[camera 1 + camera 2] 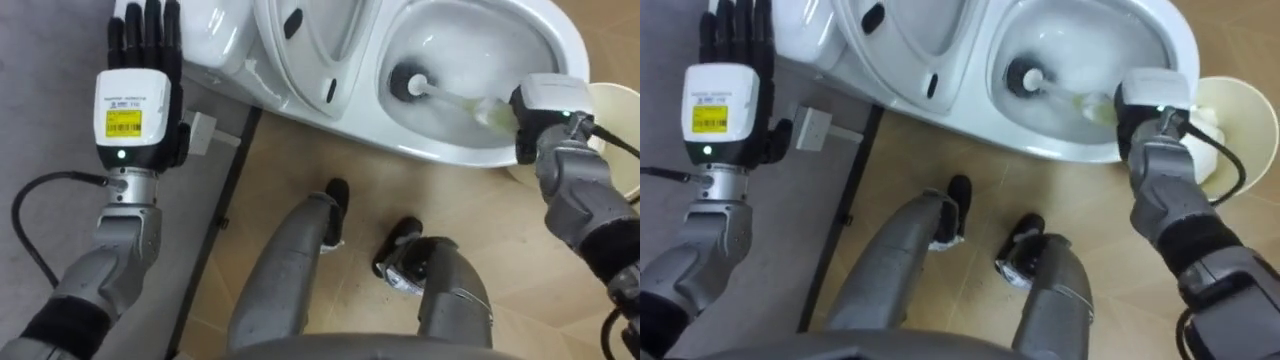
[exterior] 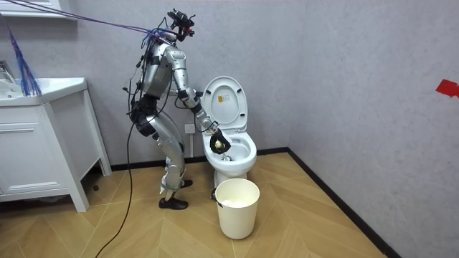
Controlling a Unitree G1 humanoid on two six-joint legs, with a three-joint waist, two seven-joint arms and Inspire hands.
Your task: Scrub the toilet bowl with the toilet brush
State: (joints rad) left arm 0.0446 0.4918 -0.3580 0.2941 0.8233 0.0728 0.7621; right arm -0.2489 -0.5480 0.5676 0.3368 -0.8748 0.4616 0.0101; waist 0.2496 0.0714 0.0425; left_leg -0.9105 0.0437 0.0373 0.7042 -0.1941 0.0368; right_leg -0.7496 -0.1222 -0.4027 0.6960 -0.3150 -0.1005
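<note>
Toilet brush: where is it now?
In the left eye view's upper right, the toilet brush reaches down into the toilet bowl, held by the right hand.

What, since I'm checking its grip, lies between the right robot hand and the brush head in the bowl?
The brush's pale handle, crossing the toilet bowl from right robot hand to brush head, in the left eye view.
</note>
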